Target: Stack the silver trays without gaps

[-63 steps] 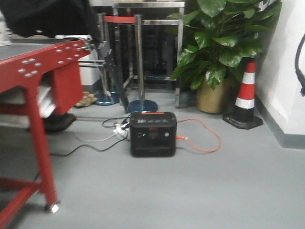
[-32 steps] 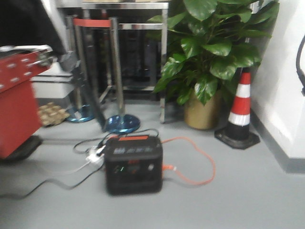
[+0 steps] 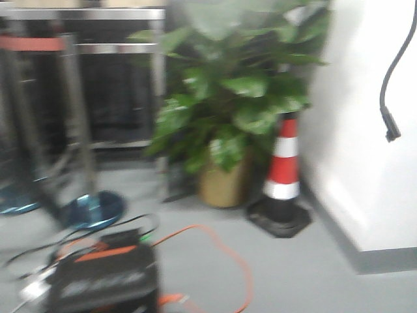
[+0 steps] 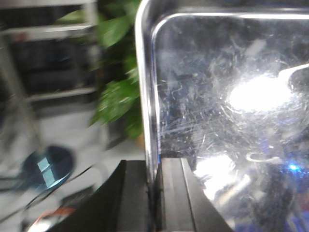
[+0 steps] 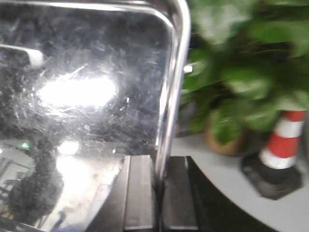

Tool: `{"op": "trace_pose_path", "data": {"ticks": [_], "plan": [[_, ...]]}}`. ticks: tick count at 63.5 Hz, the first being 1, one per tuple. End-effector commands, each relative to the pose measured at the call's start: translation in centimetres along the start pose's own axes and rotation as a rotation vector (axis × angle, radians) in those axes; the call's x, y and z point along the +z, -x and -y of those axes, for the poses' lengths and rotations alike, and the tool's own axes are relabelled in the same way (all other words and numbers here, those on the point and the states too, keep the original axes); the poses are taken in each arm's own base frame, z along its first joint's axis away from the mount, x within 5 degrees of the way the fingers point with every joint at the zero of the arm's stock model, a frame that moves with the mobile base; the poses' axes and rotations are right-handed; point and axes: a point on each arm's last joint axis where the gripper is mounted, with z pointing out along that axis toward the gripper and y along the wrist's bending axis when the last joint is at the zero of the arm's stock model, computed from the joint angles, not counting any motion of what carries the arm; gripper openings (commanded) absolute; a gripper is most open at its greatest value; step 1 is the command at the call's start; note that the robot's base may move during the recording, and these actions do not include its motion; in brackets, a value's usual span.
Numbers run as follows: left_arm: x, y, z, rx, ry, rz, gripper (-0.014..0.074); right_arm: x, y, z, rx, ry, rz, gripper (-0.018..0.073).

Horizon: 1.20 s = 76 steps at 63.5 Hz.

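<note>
Power station (image 3: pixel 104 280) and traffic cone (image 3: pixel 283 173) are sliding left across the front view; left gripper (image 4: pixel 157 183) and right gripper (image 5: pixel 159 183) are clamping opposite rims of the silver tray (image 4: pixel 231 96), carrying it aloft, presumably toward its stack.

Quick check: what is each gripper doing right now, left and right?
Left gripper: closed, clamping the rim of the silver tray.
Right gripper: closed, also clamping a silver tray rim.

grey floor (image 3: pixel 313 280), white wall (image 3: pixel 352 130), potted plant (image 3: pixel 228 117)
</note>
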Motion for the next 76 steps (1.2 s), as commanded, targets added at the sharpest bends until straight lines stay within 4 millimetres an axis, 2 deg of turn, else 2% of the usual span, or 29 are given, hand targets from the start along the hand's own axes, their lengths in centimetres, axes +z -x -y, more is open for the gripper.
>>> {"op": "trace_pose_path", "data": {"ticks": [1,45,60,76], "plan": [[-0.6,0.9,0.3,0.005,-0.022,0.06,-0.0005,0.1,0.4,0.1,-0.026,-0.006,0.035,-0.0079],[-0.6,1.0,0.1,0.026,-0.009,0.069,-0.0005,7.1,-4.6,1.4,-0.014,-0.028,-0.042,-0.0079],[-0.4,0.9,0.0,0.026,-0.007,0.071,-0.0005,9.3,-6.0,1.8,-0.011,-0.038,-0.013,-0.0079],[0.8,0.1,0.2,0.034,-0.004,0.046,-0.0005,10.4,-7.0,2.2,-0.009,-0.044,-0.016,-0.0079]]}}
